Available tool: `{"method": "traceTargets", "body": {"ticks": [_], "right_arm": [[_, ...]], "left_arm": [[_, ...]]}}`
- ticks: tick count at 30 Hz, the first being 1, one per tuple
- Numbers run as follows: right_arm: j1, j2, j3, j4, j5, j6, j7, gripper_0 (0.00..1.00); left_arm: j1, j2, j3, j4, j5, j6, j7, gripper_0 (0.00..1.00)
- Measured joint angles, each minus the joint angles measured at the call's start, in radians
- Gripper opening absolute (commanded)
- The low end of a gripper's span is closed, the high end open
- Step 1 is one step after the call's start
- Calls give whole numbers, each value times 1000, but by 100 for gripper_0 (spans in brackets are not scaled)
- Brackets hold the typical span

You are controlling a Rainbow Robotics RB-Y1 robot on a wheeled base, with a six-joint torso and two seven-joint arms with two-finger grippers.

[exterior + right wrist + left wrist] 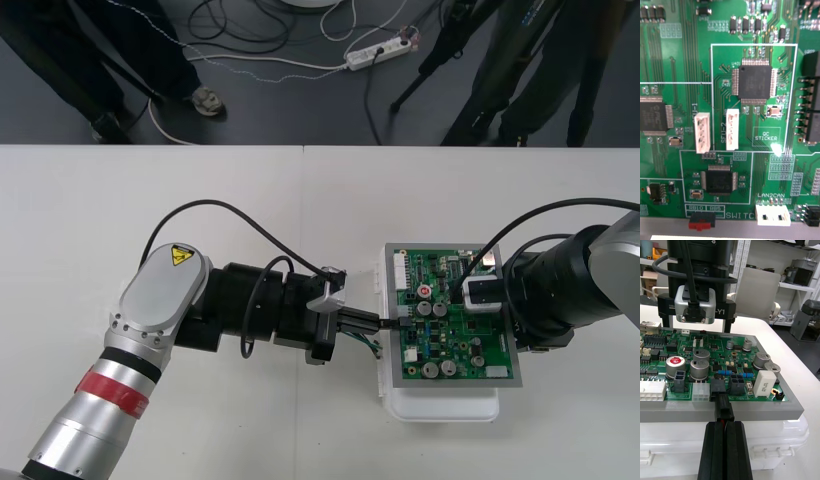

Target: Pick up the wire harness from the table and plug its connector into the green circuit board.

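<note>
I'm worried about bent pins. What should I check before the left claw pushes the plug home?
1. Left claw shut on the plug: ok.
2. Plug lined up with the black socket on the green board edge facing that claw: ok.
3. Plug fully seated: cannot tell.
4. Right claw open just beyond the board's far side, clear of the plug: ok.
5. Board held firmly: cannot tell.

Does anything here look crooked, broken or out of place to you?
Nothing stands out. The green circuit board sits square on its white base. The left gripper, shut on the harness's black plug, holds it straight against a black connector at the board's edge. The right gripper stands open beside the board.
</note>
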Motion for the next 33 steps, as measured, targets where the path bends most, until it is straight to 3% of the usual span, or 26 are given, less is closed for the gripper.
{"method": "traceTargets", "body": {"ticks": [33], "right_arm": [[0, 0, 0, 1, 1, -1, 0, 100]], "left_arm": [[0, 0, -13, 0, 7, 32, 1, 0]]}}
